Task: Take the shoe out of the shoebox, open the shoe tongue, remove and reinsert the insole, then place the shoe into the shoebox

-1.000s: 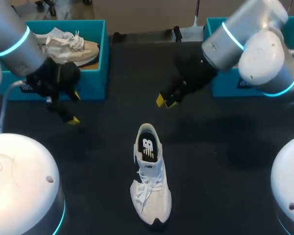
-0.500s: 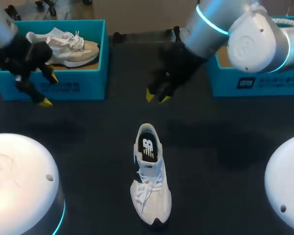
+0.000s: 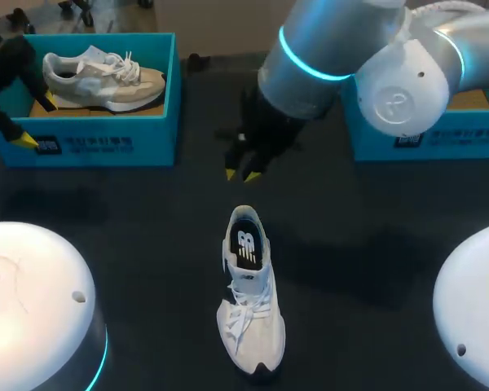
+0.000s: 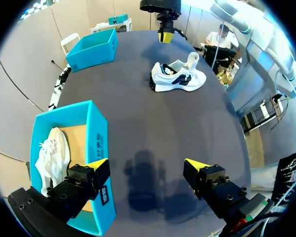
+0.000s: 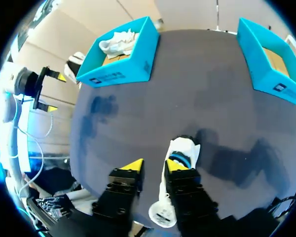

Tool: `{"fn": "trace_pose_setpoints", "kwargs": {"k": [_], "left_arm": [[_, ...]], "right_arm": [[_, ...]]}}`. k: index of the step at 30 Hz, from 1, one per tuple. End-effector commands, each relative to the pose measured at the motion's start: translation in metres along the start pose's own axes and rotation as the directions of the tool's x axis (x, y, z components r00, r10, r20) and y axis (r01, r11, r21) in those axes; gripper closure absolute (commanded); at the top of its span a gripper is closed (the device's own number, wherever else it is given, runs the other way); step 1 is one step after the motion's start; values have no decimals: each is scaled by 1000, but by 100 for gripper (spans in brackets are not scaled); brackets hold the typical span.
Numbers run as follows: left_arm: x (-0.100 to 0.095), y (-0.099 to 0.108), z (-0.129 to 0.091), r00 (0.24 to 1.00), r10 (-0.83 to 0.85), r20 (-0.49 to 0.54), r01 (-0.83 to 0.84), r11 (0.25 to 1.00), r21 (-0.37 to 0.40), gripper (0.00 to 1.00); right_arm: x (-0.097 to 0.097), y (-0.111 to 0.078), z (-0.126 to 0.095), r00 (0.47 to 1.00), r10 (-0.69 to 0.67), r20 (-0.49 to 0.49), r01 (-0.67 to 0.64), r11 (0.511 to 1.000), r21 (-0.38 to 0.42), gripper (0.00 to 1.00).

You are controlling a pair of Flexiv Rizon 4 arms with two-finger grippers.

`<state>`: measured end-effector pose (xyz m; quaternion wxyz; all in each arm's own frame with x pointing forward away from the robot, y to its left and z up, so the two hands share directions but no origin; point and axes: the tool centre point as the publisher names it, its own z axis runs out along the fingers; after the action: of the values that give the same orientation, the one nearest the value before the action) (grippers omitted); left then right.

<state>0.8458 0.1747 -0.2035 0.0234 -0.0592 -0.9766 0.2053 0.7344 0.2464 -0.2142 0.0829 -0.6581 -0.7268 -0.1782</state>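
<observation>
My right gripper (image 3: 243, 173), fingers slightly apart and empty, hovers near the light, soft white shoe (image 3: 248, 293), probably best pinched at its firmer heel.

**Head view:** left gripper (image 3: 36, 120) (black, yellow tips) clipped by frame edge, arm beyond it. Teal cardboard shoebox at right (image 3: 464, 138) partly behind silver right arm (image 3: 350, 57) & cut by edge; interior mostly unseen.

**Left wrist view:** near end of teal cardboard shoebox at left (image 4: 101, 148), plus end of pale sneaker (image 4: 52, 153) inside, behind own finger. Right gripper (image 4: 165, 35) too small to judge finger gap.

**Right wrist view:** toe of white lace-up sneaker (image 5: 183, 148) behind own finger.
</observation>
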Motion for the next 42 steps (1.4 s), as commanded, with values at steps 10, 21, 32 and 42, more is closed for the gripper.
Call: {"fn": "trace_pose_setpoints", "kwargs": {"k": [10,21,32,42], "left_arm": [[-3,0,1,1000,1,-7,-1,1000,-2,0],[-3,0,1,1000,1,-7,-1,1000,-2,0],[-3,0,1,1000,1,-7,-1,1000,-2,0],[-3,0,1,1000,1,-7,-1,1000,-2,0]], "right_arm": [[38,-27,42,922,296,248,-211,924,-320,100],[38,-27,42,922,296,248,-211,924,-320,100],[21,-57,47,834,227,502,39,885,-465,100],[15,-61,51,829,223,514,48,885,-463,100]]}}
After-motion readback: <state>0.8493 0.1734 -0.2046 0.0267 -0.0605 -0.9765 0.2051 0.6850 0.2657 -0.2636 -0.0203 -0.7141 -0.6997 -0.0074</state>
